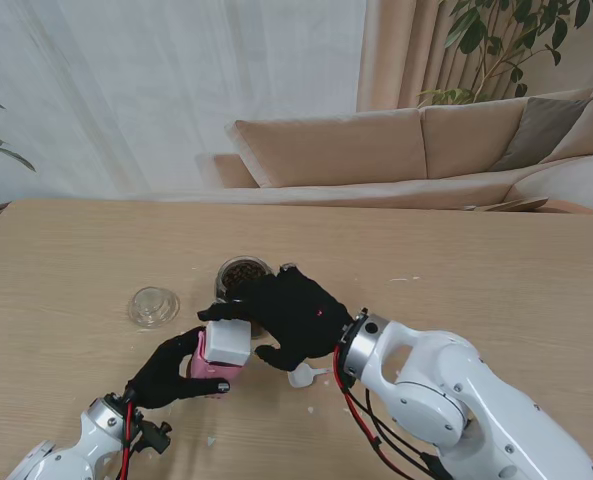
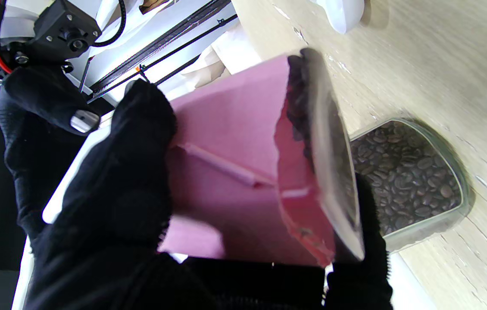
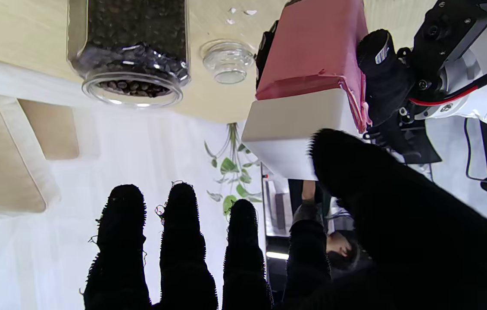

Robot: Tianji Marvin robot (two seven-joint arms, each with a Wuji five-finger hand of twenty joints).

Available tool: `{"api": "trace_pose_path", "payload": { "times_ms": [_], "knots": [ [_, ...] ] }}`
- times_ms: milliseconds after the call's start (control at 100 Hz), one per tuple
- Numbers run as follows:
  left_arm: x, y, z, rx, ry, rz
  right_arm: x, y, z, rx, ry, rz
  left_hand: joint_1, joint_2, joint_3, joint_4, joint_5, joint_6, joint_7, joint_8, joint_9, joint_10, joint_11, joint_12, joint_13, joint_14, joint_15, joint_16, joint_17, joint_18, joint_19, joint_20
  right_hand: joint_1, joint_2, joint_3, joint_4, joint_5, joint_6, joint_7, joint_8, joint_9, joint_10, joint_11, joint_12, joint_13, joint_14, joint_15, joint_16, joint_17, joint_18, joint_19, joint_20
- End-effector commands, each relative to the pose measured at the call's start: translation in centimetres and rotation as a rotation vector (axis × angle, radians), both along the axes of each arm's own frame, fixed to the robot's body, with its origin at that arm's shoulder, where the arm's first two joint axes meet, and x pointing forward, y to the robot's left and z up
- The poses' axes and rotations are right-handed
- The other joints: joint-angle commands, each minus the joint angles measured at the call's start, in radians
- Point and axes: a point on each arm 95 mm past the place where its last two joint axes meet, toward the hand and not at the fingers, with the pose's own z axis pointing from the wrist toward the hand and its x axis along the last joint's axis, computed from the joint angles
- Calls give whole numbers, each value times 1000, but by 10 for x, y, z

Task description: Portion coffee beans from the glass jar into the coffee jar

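Note:
The glass jar (image 1: 243, 275) (image 3: 129, 47) stands without its lid in mid-table, well filled with coffee beans (image 2: 407, 181). Nearer to me, my left hand (image 1: 166, 372) (image 2: 110, 193) is shut on the pink coffee jar (image 1: 211, 368) (image 2: 226, 142) (image 3: 312, 47), held tilted just off the table. A white lid (image 1: 229, 340) (image 3: 291, 125) sits askew at the pink jar's mouth, and beans show inside in the left wrist view. My right hand (image 1: 294, 312) (image 3: 243, 258) is part open beside that lid, thumb and forefinger apart, its other fingers spread.
The glass jar's clear lid (image 1: 154, 306) (image 3: 227, 64) lies on the table to the left of the jar. A small white scoop (image 1: 304, 375) (image 2: 342, 13) lies under my right wrist. A sofa stands beyond the table's far edge.

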Motion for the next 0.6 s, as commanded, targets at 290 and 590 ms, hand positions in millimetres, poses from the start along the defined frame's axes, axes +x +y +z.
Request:
{"api": "trace_pose_path", "payload": {
  "times_ms": [290, 590],
  "knots": [
    [-3, -3, 1, -8, 2, -22, 7, 7, -10, -43, -25, 56, 271, 165, 250, 12, 72, -212, 195, 65, 74, -130, 104, 68, 6, -16, 7, -3, 6, -12, 16, 13, 100, -121, 107, -157, 24, -73, -8, 49, -24, -52, 46, -6, -17, -34, 26, -13, 6, -28, -3, -3],
    [-4, -3, 2, -10, 4, -28, 13, 13, -13, -22, -44, 73, 271, 166, 250, 12, 73, -212, 195, 65, 74, -130, 103, 68, 6, -17, 7, -3, 7, -12, 16, 13, -10, -70, 25, -185, 138, -106, 198, 130, 31, -68, 69, 12, 3, -36, 60, -3, 16, -31, 28, -3]
  ]
}}
